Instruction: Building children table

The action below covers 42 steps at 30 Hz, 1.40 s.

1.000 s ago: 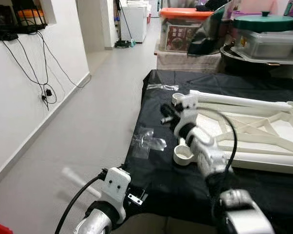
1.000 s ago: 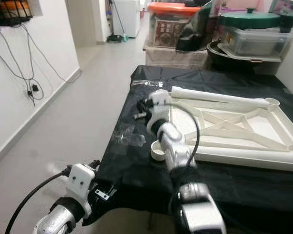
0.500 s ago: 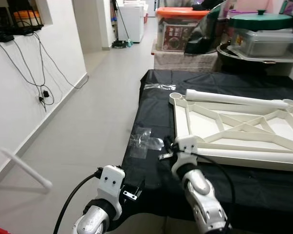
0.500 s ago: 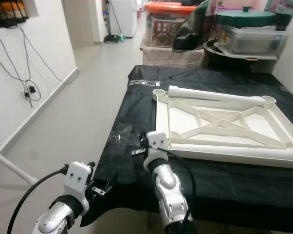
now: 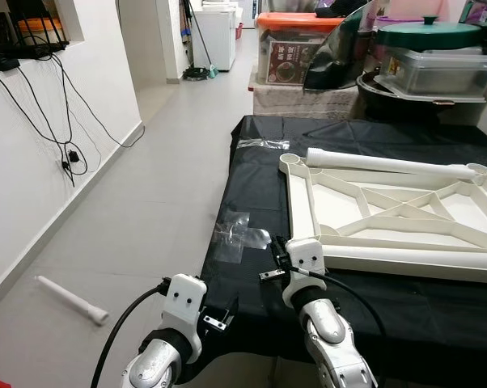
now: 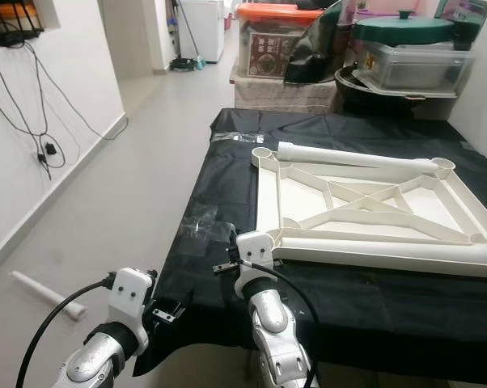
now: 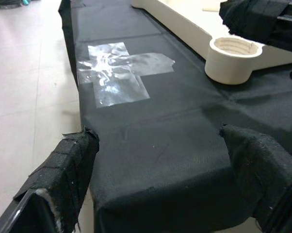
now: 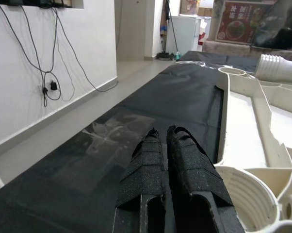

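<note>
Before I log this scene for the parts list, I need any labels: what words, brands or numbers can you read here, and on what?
No text here can be read.
Red label on the clear storage box with the orange lid: printed pictures and characters, too small and blurred to read.
White table frame, white table leg on the floor, black table cover: no markings visible.

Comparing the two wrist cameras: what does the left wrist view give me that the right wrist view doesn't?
Left wrist view: the left gripper, fingers wide open, hanging over the near edge of the black cloth, with the right gripper's black fingers above the corner socket.

Right wrist view: the right gripper, fingers shut together, plus the wall cables, the fridge down the corridor and the ribbed end of the white tube.

Both: the black cloth, the clear tape patch, the white frame and its corner socket.
</note>
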Available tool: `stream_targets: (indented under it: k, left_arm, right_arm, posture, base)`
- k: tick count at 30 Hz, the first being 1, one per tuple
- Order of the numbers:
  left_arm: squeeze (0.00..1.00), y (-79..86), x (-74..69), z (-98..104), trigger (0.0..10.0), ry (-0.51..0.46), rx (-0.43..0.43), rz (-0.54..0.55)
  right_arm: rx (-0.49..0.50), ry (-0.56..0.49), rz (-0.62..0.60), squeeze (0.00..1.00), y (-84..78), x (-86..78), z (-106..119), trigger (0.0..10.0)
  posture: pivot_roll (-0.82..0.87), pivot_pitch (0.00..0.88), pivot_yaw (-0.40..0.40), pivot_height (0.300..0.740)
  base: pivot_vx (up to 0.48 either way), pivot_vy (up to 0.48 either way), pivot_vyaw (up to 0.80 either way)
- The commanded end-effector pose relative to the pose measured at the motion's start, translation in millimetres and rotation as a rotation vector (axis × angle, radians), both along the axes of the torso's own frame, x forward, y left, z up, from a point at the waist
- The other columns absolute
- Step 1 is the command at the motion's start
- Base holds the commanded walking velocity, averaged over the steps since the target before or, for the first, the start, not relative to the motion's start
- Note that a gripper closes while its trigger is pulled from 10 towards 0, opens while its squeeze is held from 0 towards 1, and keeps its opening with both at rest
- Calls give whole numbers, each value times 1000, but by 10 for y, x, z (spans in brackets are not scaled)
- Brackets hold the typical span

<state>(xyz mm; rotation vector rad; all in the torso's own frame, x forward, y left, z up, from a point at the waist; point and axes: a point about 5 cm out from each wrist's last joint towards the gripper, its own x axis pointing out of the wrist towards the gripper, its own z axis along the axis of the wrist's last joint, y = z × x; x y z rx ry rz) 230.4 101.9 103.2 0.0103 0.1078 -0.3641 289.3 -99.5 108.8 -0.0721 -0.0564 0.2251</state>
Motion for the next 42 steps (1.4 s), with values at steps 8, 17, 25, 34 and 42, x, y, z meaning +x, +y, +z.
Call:
stream_targets:
  k: [8, 17, 25, 34, 42]
  left_arm:
    - [0, 3, -3, -33, 10000, 6, -5, 9]
    - [0, 16, -3, -34, 10000, 3, -15, 16]
    - [0, 37, 9, -36, 10000, 8, -31, 33]
    - [0, 45, 29, -33, 10000, 13, -41, 40]
    - [0, 54, 35, -25, 10000, 10, -50, 41]
  right_arm:
    - [0, 11, -15, 0, -17, -32, -15, 10000]
    - [-2, -13, -6, 0, -11, -61, 24, 10000]
    - [7, -6, -10, 0, -14, -47, 28, 10000]
    - [21, 3, -40, 0, -59, -33, 32, 10000]
    - [21, -8, -63, 0, -75, -34, 43, 10000]
  posture:
    - [127, 0, -18, 740]
    - [128, 0, -20, 740]
    - [129, 0, -16, 740]
    - [127, 0, -14, 740]
    - [128, 0, -9, 740]
  base:
    - [0, 0, 0]
    - [0, 0, 199]
    - [0, 0, 752]
    - [0, 0, -482]
    - [0, 0, -800]
